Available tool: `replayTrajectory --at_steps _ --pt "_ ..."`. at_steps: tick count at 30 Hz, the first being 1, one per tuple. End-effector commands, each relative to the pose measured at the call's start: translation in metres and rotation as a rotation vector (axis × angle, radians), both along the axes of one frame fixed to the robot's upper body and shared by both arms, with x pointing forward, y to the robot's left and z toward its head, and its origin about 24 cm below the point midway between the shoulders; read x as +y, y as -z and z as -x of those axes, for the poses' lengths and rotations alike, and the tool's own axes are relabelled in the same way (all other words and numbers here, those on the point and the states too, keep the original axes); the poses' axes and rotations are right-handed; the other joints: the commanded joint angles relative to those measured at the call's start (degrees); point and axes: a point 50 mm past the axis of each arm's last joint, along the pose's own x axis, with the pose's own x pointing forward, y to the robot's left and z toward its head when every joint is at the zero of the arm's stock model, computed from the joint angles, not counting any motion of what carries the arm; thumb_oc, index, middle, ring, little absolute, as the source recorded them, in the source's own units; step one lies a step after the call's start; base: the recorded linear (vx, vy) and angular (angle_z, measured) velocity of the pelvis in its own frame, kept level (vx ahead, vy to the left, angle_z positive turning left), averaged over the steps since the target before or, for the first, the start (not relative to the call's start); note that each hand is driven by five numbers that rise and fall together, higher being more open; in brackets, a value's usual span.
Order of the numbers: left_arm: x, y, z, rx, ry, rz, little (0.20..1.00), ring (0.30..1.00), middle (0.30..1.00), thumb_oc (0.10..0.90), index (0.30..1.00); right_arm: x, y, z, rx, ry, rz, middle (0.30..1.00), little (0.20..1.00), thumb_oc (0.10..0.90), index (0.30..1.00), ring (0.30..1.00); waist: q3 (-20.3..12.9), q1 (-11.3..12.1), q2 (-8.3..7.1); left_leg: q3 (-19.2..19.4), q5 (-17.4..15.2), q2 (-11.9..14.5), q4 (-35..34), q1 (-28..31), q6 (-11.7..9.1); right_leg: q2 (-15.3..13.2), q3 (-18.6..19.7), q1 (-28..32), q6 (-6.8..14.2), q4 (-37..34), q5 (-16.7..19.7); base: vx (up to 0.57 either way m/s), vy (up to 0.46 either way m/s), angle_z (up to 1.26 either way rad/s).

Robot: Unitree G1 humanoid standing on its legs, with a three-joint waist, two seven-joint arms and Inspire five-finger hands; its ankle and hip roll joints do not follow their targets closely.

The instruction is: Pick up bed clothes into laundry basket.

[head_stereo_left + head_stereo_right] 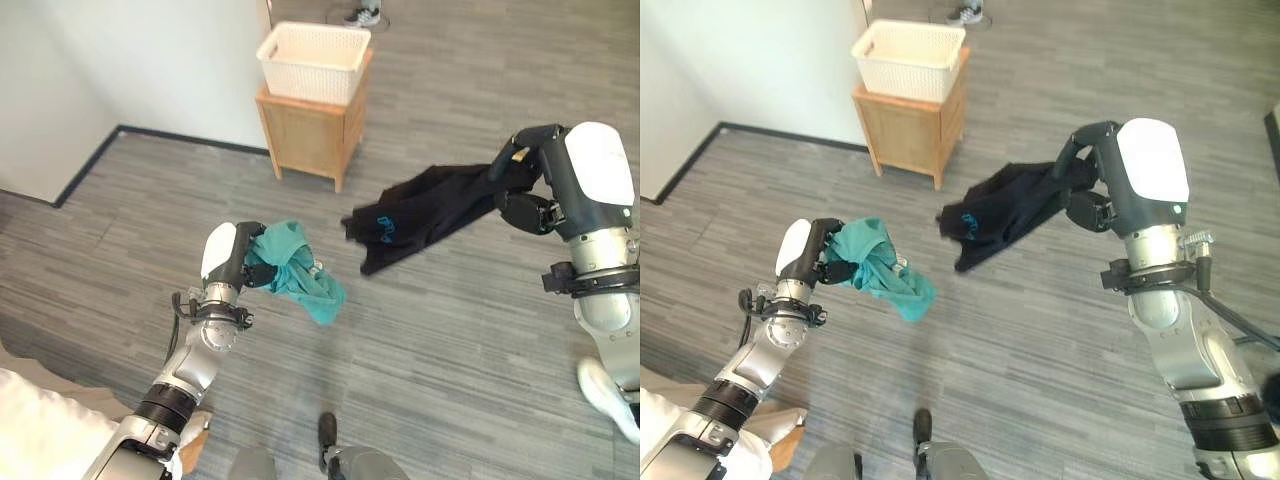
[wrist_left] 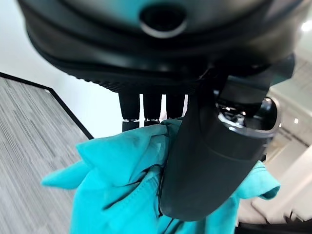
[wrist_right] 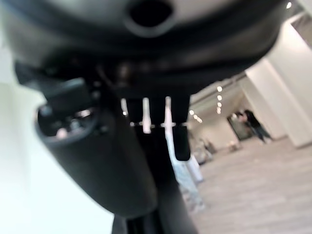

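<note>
My left hand [image 1: 232, 258] is shut on a teal garment [image 1: 296, 270] that hangs in the air above the floor; the left wrist view shows my thumb [image 2: 209, 161] clamped over the teal cloth [image 2: 122, 180]. Held higher on the right, my right hand [image 1: 530, 180] is shut on a black garment [image 1: 420, 215] with a small blue mark, which trails down to the left. The white laundry basket [image 1: 314, 62] stands on a small wooden cabinet [image 1: 312, 135] ahead, near the white wall. Both garments are well short of the basket.
Grey plank floor [image 1: 420, 340] spreads all around. A white wall with a dark skirting [image 1: 95, 165] runs along the left. White bedding [image 1: 40, 430] shows at the lower left corner. A person's shoes [image 1: 362, 14] stand beyond the basket.
</note>
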Motion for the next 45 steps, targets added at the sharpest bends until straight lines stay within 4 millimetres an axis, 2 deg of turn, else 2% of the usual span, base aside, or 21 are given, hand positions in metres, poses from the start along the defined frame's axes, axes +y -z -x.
replayTrajectory --at_steps 1,3,5,9,11,13,14,17,20,21,23,25,26,27,30,31,36,38,39,41,45 --pt "-0.015 -0.045 -0.012 -0.22 0.068 0.031 0.3 0.3 0.3 0.4 0.3 0.002 -0.038 0.014 -0.203 -0.033 -0.009 0.3 0.3 0.4 0.3 0.3 -10.12 0.44 3.24 2.74 3.22 -6.74 -19.76 5.42 1.0 1.8 0.11 9.97 7.52 -15.1 2.96 0.51 -0.003 0.32" --pt "-0.019 -0.038 -0.012 -0.19 0.076 0.039 0.3 0.3 0.3 0.4 0.3 -0.004 -0.035 0.014 -0.182 -0.006 0.006 0.3 0.3 0.4 0.3 0.3 -10.63 1.23 4.8 4.04 8.8 -8.24 -29.25 4.54 0.66 2.4 0.35 13.48 7.65 -16.19 0.91 0.57 -0.042 -0.05" --pt "-0.024 -0.032 -0.012 -0.159 0.093 0.045 0.3 0.3 0.3 0.4 0.3 -0.01 -0.028 0.015 -0.143 0.033 0.014 0.3 0.3 0.4 0.3 0.3 -11.07 1.12 5.85 8.62 9.38 -7.6 -29.98 -0.95 0.42 2.02 1.28 18.98 7.72 -16.55 -3.19 0.7 -0.017 -0.23" --pt "-0.025 -0.019 -0.006 -0.108 0.106 0.047 0.3 0.3 0.3 0.4 0.3 -0.015 -0.017 0.016 -0.106 0.075 0.019 0.3 0.3 0.4 0.3 0.3 -12.37 1.65 7.15 9.07 11.64 -7.4 -29.98 1.07 0.9 0.25 1.87 21.26 8.93 -12.44 -6.97 0.61 0.072 -0.28" --pt "-0.024 -0.017 -0.003 -0.097 0.108 0.046 0.3 0.3 0.3 0.4 0.3 -0.019 -0.003 0.018 -0.069 0.101 0.009 0.3 0.3 0.4 0.3 0.3 -12.92 1.95 6.81 8.66 12.06 -6.92 -29.98 2.51 1.22 -1.72 1.73 20.41 10.5 -7.81 -4.65 0.5 0.068 -0.28" --pt "-0.024 -0.016 -0.002 -0.089 0.114 0.04 0.3 0.3 0.3 0.4 0.3 -0.015 -0.001 0.017 -0.06 0.096 0.015 0.3 0.3 0.4 0.3 0.3 -12.06 1.26 6.09 8.45 10.56 -8.02 -29.98 4.77 1.62 -3.95 3.19 15.39 12.81 2.95 2.28 0.4 0.074 -0.42" --pt "-0.019 -0.021 -0.004 -0.107 0.104 0.012 0.3 0.3 0.3 0.4 0.3 -0.008 -0.004 0.012 -0.078 0.058 -0.004 0.3 0.3 0.4 0.3 0.3 -10.08 0.45 6.97 8.16 9.63 -6.28 -29.98 7.39 1.98 -3.47 4.16 8.41 12.48 13.34 7.37 0.24 0.038 -0.4" --pt "-0.008 -0.029 -0.008 -0.135 0.066 -0.012 0.3 0.3 0.3 0.4 0.3 0.003 -0.008 0.007 -0.102 0.009 -0.022 0.3 0.3 0.4 0.3 0.3 -8.96 0.78 7.34 8.46 8.47 -3.77 -29.98 8.68 1.95 -3.26 3.76 2.13 11.15 17.2 4.46 0.28 -0.079 -0.16" --pt "0.001 -0.045 -0.012 -0.205 0.034 -0.018 0.3 0.3 0.3 0.4 0.3 0.011 -0.02 0.009 -0.159 -0.029 -0.021 0.3 0.3 0.4 0.3 0.3 -8.04 0.46 6.16 8.17 7.36 -2.56 -29.98 10.7 1.27 -1.83 2.19 0.28 10.6 9.22 0.62 0.32 -0.259 -0.16" --pt "0.001 -0.055 -0.013 -0.251 0.04 -0.015 0.3 0.3 0.3 0.4 0.3 0.009 -0.035 0.02 -0.259 -0.027 -0.02 0.3 0.3 0.4 0.3 0.3 -7.7 -1.06 4.11 7.09 5.68 -3.51 -29.98 12.61 0.61 3.38 4.24 -0.54 11.7 -5.68 1.66 0.38 -0.427 0.49" --pt "0.0 -0.056 -0.015 -0.253 0.043 -0.022 0.3 0.3 0.3 0.4 0.3 0.004 -0.036 0.023 -0.28 -0.002 -0.017 0.3 0.3 0.4 0.3 0.3 -7.69 -1.78 4.04 5.68 5.07 -3.66 -29.98 12.98 0.41 4.32 5.43 0.74 12.14 -10.94 2.91 0.24 -0.269 1.01" --pt "0.004 -0.055 -0.013 -0.254 0.028 -0.027 0.3 0.3 0.3 0.4 0.3 0.002 -0.043 0.033 -0.33 0.026 0.036 0.3 0.3 0.4 0.3 0.3 -8.16 -1.5 3.7 5.11 4.54 -3.57 -29.98 13.51 -0.1 3.3 4.84 3.79 12.43 -14.7 4.81 0.14 -0.284 1.7" --pt "0.008 -0.052 -0.008 -0.254 0.026 -0.016 0.3 0.3 0.3 0.4 0.3 0.011 -0.057 0.042 -0.405 -0.009 0.064 0.3 0.3 0.4 0.3 0.3 -9.0 -0.59 3.46 4.1 4.56 -3.31 -29.98 14.69 -0.52 2.8 3.36 5.53 11.77 -15.63 6.07 0.12 -0.316 1.29" --pt "0.009 -0.052 -0.008 -0.253 0.026 -0.016 0.3 0.3 0.3 0.4 0.3 0.011 -0.057 0.042 -0.404 -0.009 0.063 0.3 0.3 0.4 0.3 0.3 -9.02 -0.79 3.49 3.93 4.49 -3.29 -29.98 14.74 -0.53 2.79 3.18 5.72 11.73 -15.79 6.07 0.14 -0.262 1.04" --pt "0.024 -0.037 0.009 -0.226 -0.001 0.017 0.3 0.3 0.3 0.4 0.3 0.013 -0.09 0.058 -0.565 -0.033 0.091 0.3 0.3 0.4 0.3 0.3 -10.46 0.74 2.89 2.06 5.29 -2.79 -29.98 15.49 -1.43 2.74 1.87 7.75 11.01 -16.14 6.43 0.05 -0.145 0.82" --pt "0.025 -0.038 0.009 -0.226 -0.004 0.019 0.3 0.3 0.3 0.4 0.3 0.014 -0.09 0.057 -0.566 -0.036 0.092 0.3 0.3 0.4 0.3 0.3 -10.5 0.48 2.99 1.94 5.63 -2.74 -29.98 15.23 -1.48 2.79 1.77 7.57 10.94 -16.2 6.76 0.01 -0.171 0.53" --pt "0.056 -0.015 0.041 -0.157 -0.091 0.048 0.3 0.3 0.3 0.4 0.3 0.011 -0.134 0.078 -0.669 0.014 0.226 0.3 0.3 0.4 0.3 0.3 -12.94 2.54 1.62 0.42 6.92 -1.44 -29.98 15.07 -3.29 2.95 -2.05 10.81 9.45 -17.44 5.77 0.05 -0.132 0.31" --pt "0.063 -0.003 0.046 -0.105 -0.108 0.058 0.3 0.3 0.3 0.4 0.3 -0.002 -0.164 0.081 -0.666 0.133 0.322 0.3 0.3 0.4 0.3 0.3 -12.75 3.41 0.15 1.86 8.11 -0.73 -29.98 14.73 -3.51 2.53 -4.44 12.59 8.78 -17.37 4.58 0.01 -0.115 0.49" --pt "0.062 -0.003 0.046 -0.105 -0.106 0.061 0.3 0.3 0.3 0.4 0.3 -0.002 -0.165 0.081 -0.667 0.133 0.324 0.3 0.3 0.4 0.3 0.3 -12.62 3.36 0.31 1.68 8.14 -0.77 -29.98 14.79 -3.52 2.5 -4.64 12.7 8.77 -17.29 4.46 0.02 -0.097 0.7" --pt "0.067 0.014 0.055 -0.009 -0.088 0.059 0.3 0.3 0.3 0.4 0.3 -0.026 -0.196 0.08 -0.58 0.334 0.399 0.3 0.3 0.4 0.3 0.3 -12.56 5.0 -1.3 3.79 8.18 -0.4 -29.98 15.01 -3.42 2.38 -7.3 13.58 8.93 -16.28 4.03 -0.01 -0.066 0.93" --pt "0.067 0.015 0.055 -0.006 -0.092 0.064 0.3 0.3 0.3 0.4 0.3 -0.025 -0.198 0.077 -0.579 0.327 0.402 0.3 0.3 0.4 0.3 0.3 -12.72 4.71 -1.15 3.74 7.41 -0.55 -29.98 15.43 -3.49 2.23 -7.34 14.09 9.03 -16.46 3.42 0.01 -0.006 0.61"
